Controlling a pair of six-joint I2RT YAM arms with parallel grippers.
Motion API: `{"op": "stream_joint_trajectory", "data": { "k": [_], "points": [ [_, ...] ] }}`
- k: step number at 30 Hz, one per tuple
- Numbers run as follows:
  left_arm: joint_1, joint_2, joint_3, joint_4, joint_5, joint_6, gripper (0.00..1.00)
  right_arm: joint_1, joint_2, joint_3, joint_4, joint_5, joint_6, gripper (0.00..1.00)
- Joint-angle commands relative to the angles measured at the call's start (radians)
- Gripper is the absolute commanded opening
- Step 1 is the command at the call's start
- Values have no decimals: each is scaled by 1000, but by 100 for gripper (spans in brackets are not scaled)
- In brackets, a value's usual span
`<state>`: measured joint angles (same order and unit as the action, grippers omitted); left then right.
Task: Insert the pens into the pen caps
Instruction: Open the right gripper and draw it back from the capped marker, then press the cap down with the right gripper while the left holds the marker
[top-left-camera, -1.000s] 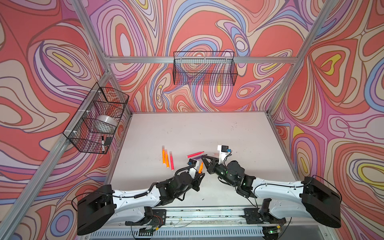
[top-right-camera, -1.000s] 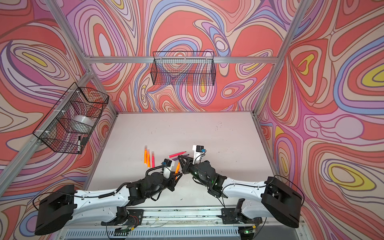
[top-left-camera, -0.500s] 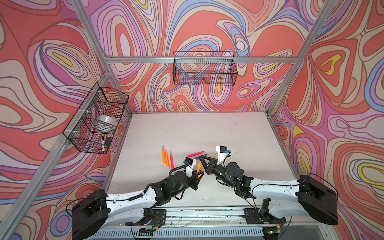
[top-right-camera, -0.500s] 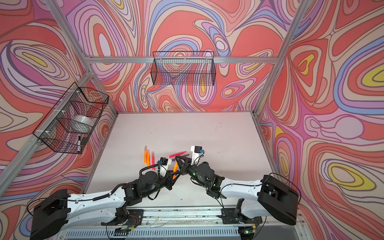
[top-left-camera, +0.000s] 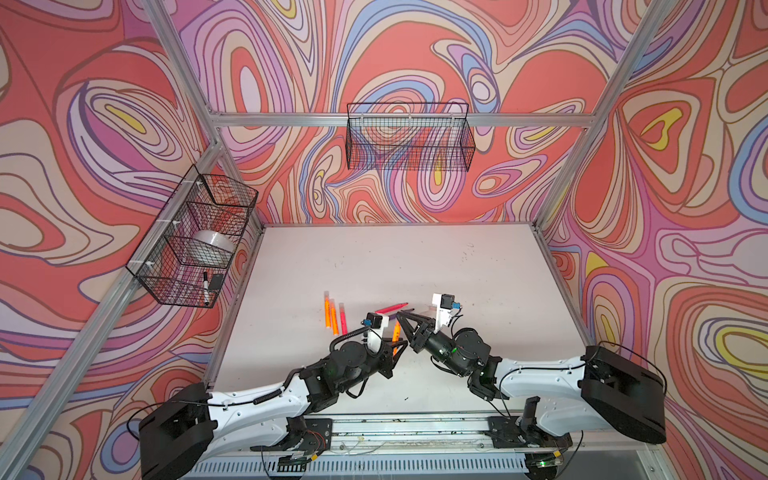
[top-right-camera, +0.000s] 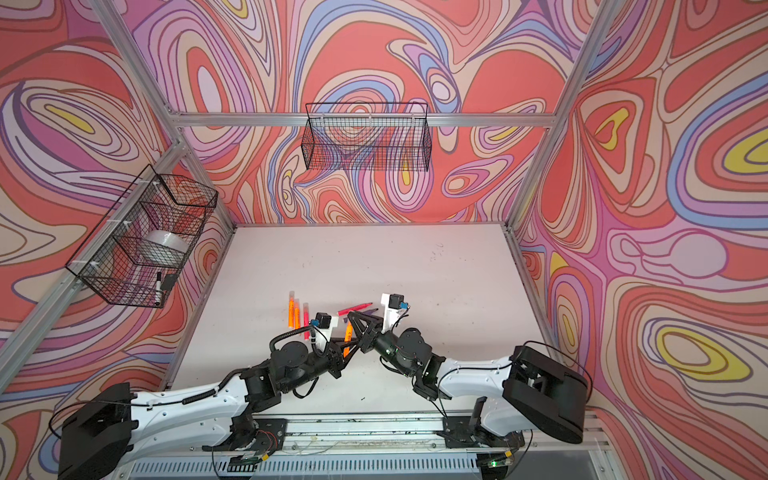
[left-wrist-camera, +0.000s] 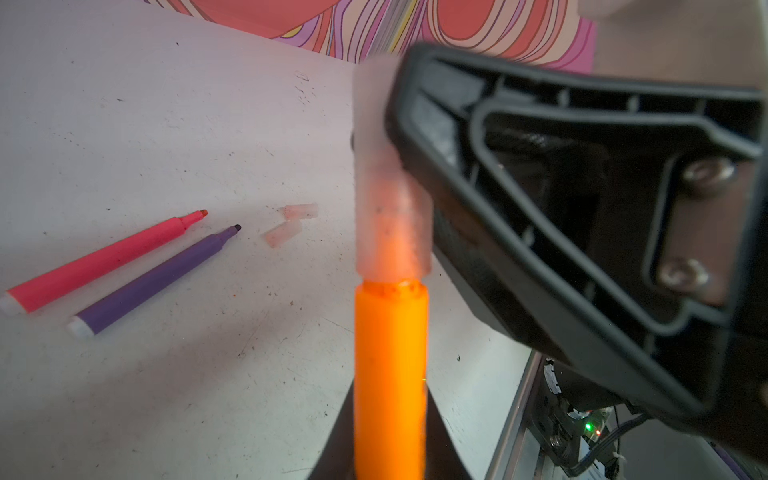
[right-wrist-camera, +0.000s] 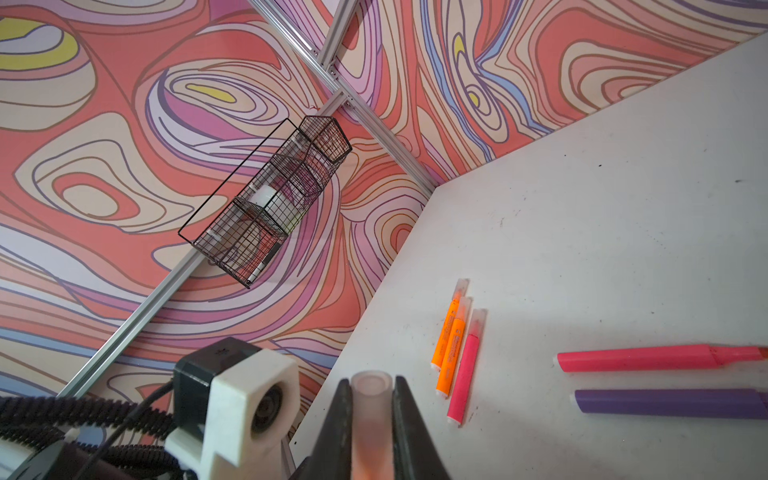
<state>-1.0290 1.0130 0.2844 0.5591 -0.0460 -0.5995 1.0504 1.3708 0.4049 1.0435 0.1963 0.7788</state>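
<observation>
- Left arm (top-left-camera: 257, 401): stretched low from the near rail, forearm angled in toward the centre.
- Left gripper (top-left-camera: 396, 346): jaws pinched on a pen (left-wrist-camera: 390, 374), pointing toward the right gripper.
- Right arm (top-left-camera: 540, 374): stretched low from the near rail, wrist turned inward.
- Right gripper (top-left-camera: 402, 320): jaws clamped on a cap (right-wrist-camera: 371, 415), just beside the left gripper at the centre, the cap over the pen's tip.

White-shelled arms (top-left-camera: 257, 405) with black joints (top-left-camera: 353, 362), black ribbed triangular jaws, corrugated black cables (right-wrist-camera: 62, 409), white camera mounts (right-wrist-camera: 232, 390).
</observation>
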Motion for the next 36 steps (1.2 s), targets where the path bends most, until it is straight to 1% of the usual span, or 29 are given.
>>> {"op": "stream_joint_trajectory", "data": {
  "k": [1,2,6,10,12,14,17,20,24,26,29,32,36],
  "points": [
    [15,-22,9,119,17,-2,0,45,27,-28,29,-109,-6,7],
    [15,-22,9,119,21,1,0,45,26,-28,30,-108,-7,11],
    [15,-24,7,107,14,7,0,45,4,-27,9,-95,-20,40],
    [14,-25,3,91,4,25,0,45,-76,-43,-77,-28,-35,60],
    [14,-26,-2,84,-2,43,0,45,-142,-68,-115,15,-45,67],
    [15,-30,-1,63,-18,59,0,45,-217,-85,-163,44,-65,72],
    [15,-30,11,24,-18,96,0,45,-334,-85,-307,105,-78,75],
    [14,-15,18,23,15,157,0,45,-436,-91,-410,153,-94,78],
    [13,17,18,46,88,237,0,45,-528,-65,-554,194,-109,76],
    [12,31,14,75,127,263,0,45,-546,-54,-596,215,-110,76],
    [2,50,8,103,148,294,0,45,-552,-31,-644,229,-119,76],
    [-14,69,19,87,138,324,0,46,-537,-5,-675,230,-120,76],
    [-26,87,23,83,105,343,0,45,-508,9,-673,215,-121,70]
  ]
}}
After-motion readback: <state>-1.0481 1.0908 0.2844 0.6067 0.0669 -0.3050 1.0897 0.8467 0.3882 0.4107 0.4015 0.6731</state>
